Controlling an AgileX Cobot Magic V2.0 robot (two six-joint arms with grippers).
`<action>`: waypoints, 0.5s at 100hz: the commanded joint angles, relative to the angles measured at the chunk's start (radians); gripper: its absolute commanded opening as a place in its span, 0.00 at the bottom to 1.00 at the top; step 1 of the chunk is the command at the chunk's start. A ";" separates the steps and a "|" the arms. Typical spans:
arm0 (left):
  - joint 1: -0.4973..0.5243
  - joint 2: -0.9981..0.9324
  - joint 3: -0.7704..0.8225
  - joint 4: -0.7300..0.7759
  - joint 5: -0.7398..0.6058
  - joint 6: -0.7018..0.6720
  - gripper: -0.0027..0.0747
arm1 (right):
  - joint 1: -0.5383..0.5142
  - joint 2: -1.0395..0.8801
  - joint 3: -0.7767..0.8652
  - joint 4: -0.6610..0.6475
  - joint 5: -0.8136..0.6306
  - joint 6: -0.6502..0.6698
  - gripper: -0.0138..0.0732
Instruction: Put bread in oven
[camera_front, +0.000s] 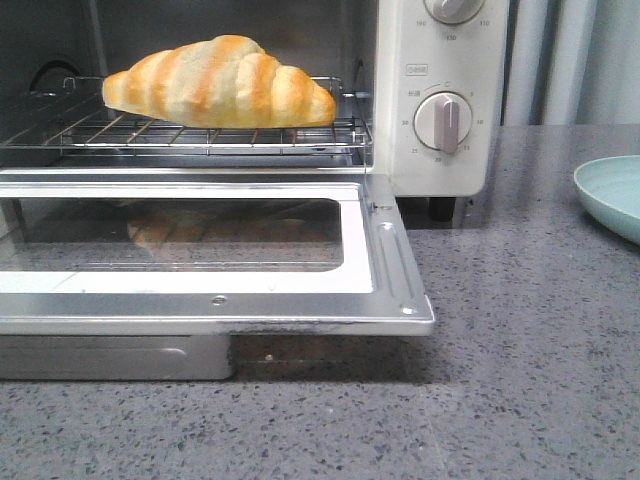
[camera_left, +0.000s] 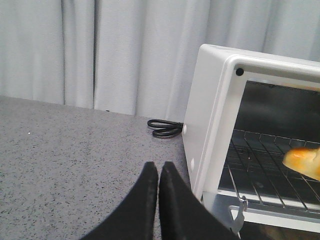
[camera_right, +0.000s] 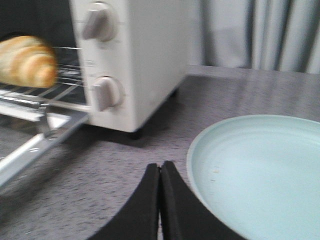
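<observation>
Left gripper (camera_left: 158, 172) first: its two black fingers are pressed together, nothing between them, hanging over bare grey speckled countertop (camera_left: 65, 150) just off the left side of the oven (camera_left: 210, 125). Past that, a coiled black cable (camera_left: 164, 129) lies on the counter by the oven's rear corner, in front of a pale curtain (camera_left: 100, 50).

Over to the right gripper (camera_right: 160, 175): fingers also closed tight, empty, poised above the counter at the near-left edge of a pale blue plate (camera_right: 260, 170). The plate is bare, and it sits to the right of the oven, apart from it.

And there's the bread (camera_front: 218, 83): lying lengthwise on the wire rack (camera_front: 200, 135) inside the oven, golden stripes up, one tapered end pointing left and the other right. The glass door (camera_front: 200, 250) is dropped fully open, flat toward the near side, with a faint reflection of the roll showing in the pane. Two round knobs (camera_front: 443, 120) sit on the cream control panel at the right of the opening.
</observation>
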 joint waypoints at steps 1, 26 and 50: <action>0.003 -0.028 -0.028 -0.018 -0.055 0.000 0.01 | -0.067 0.011 -0.009 0.014 -0.126 -0.015 0.10; 0.003 -0.028 -0.028 -0.018 -0.055 0.000 0.01 | -0.214 -0.046 0.057 0.027 -0.200 -0.015 0.10; 0.003 -0.028 -0.028 -0.018 -0.055 0.000 0.01 | -0.313 -0.137 0.060 0.027 -0.184 -0.015 0.10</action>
